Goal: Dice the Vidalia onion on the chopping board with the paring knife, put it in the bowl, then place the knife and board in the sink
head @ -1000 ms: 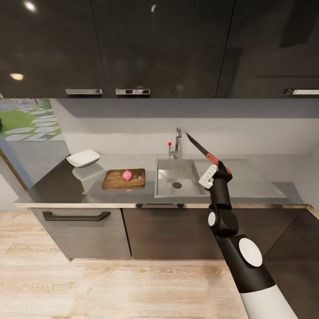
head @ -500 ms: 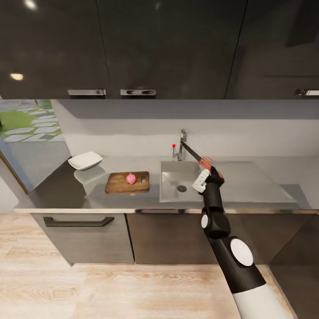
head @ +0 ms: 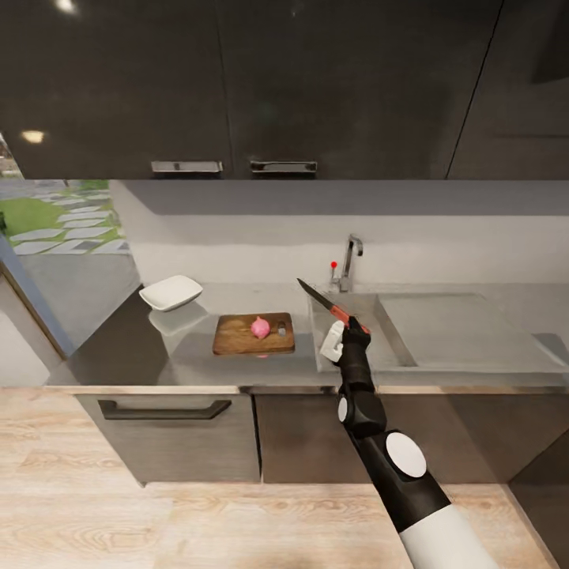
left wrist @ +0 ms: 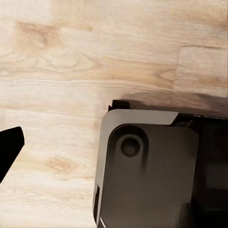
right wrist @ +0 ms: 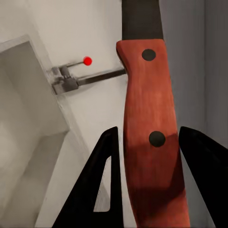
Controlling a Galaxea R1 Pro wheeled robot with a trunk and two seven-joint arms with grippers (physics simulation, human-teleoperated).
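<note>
Since a second ago our head view has swung left, so cabinets and sink (head: 348, 348) sit further right in the picture; that is camera travel, not the fixtures shifting. Against the counter, though, our right gripper (head: 341, 330) has carried the paring knife (head: 325, 302) leftward, from over the drainboard to over the sink's near left corner. We are pinching the red handle (right wrist: 149, 137) between both fingers, blade raised and pointing far-left toward the chopping board (head: 254, 334), probably to keep the tip clear of the faucet (head: 348, 261) while we close in for the cut. On that board, the Vidalia onion (head: 260, 327) is sitting whole, so dicing is still ahead. Further left and farther back, the white bowl (head: 171, 292) is waiting on the countertop (head: 126, 348). Our left wrist camera is looking down at wood floor (left wrist: 61, 61) and the robot's base (left wrist: 152, 171); one dark fingertip shows at the edge, and we cannot tell how that gripper is set.
</note>
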